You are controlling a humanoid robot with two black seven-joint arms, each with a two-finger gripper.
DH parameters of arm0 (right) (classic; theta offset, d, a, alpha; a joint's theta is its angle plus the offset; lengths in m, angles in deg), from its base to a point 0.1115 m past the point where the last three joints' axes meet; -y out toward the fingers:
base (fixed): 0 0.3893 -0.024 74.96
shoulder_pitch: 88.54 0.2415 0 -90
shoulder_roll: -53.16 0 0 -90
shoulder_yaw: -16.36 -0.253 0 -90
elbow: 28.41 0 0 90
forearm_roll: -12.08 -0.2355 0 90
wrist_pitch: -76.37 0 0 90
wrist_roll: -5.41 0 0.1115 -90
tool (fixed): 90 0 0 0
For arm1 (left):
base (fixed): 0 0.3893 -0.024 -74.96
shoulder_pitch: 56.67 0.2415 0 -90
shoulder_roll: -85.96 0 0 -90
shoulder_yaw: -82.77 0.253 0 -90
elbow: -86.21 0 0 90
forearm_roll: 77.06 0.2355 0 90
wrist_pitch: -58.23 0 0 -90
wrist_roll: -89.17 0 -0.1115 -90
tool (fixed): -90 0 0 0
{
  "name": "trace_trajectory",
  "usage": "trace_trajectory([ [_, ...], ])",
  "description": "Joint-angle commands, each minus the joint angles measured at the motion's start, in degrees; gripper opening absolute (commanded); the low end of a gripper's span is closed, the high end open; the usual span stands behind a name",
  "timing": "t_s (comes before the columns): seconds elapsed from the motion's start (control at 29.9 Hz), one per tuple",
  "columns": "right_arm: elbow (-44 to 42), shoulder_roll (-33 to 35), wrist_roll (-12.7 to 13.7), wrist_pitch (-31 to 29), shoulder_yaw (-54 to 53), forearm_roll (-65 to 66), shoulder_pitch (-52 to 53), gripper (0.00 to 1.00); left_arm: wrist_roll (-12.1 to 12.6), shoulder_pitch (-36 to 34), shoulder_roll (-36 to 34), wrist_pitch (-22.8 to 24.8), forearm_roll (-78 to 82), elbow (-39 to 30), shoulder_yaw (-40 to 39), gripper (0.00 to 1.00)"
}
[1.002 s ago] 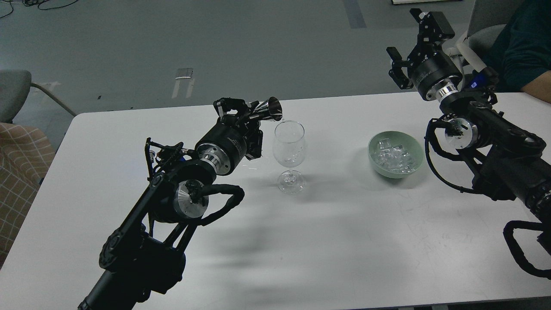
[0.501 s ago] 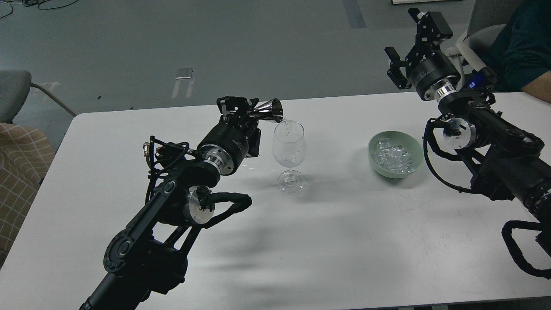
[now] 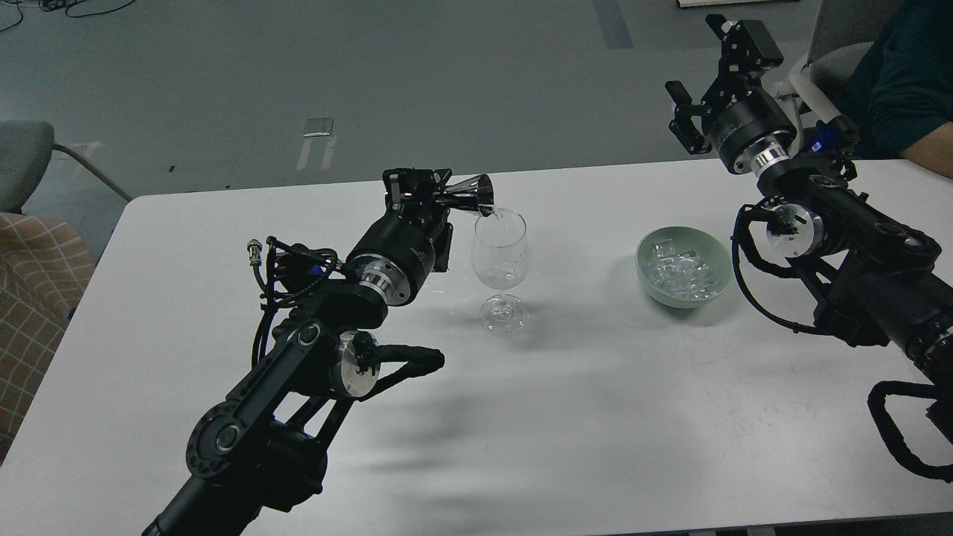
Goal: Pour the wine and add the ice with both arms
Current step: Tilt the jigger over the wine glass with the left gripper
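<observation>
— Start at the left. What is your left tool (image 3: 435, 195) doing?

— It is clenched on a steel jigger (image 3: 467, 196), which I have tipped almost flat, long axis running left to right, mouth pointing right. The lip sits just over the near-left rim of the wine glass (image 3: 500, 257), and a thin clear stream seems to fall from it into the bowl of the glass (faint, so I would not swear to how much).

— And the glass?

— Upright on the white surface (image 3: 521, 417), stem vertical, just right of that tool. It looks barely filled.

— Further right?

— The ice (image 3: 681, 272) lies heaped in a pale green bowl (image 3: 646, 257), well apart from the glass, on its right. My right tool (image 3: 707, 85) hangs high above and beyond the bowl, fingers spread, holding nothing, pointing up and away.

— So which arm takes the ice?

— The right one, I judge; it is much the nearer. The bowl lies below it and toward me, so the tool must turn downward and descend before it can grip a cube.
</observation>
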Motion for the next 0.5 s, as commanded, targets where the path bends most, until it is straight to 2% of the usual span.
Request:
trace_trajectory([
  [0.0,0.0,-0.1,0.0,0.1,-0.1,0.0,0.3,1.0,0.0,-0.2,0.0,0.0,0.3,0.0,0.0,0.07],
  [0.47,-0.1,-0.4,0.1,0.3,0.0,0.0,0.4,1.0,-0.1,0.0,0.0,0.1,8.7,0.0,3.5,0.08],
])
